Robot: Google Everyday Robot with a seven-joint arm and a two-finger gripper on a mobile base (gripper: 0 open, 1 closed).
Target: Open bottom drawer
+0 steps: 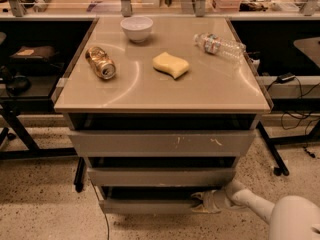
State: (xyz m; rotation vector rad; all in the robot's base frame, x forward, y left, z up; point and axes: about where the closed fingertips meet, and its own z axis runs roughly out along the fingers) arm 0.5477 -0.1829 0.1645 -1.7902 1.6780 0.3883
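The bottom drawer (150, 205) is the slimmest of three flat grey fronts, lowest in the cabinet, just above the floor. A dark gap shows above its front, so it stands slightly out. My gripper (204, 202) is at the right end of this front, touching or right next to it. Its white arm (250, 201) reaches in from the lower right.
Above are the mid-sized drawer front (160, 176) and the widest front (160, 143) with white scratches. The tan top (150, 91) holds a can (100, 62), a white bowl (136, 28), a yellow sponge (170, 64) and a plastic bottle (218, 45). Desk legs and cables flank the cabinet.
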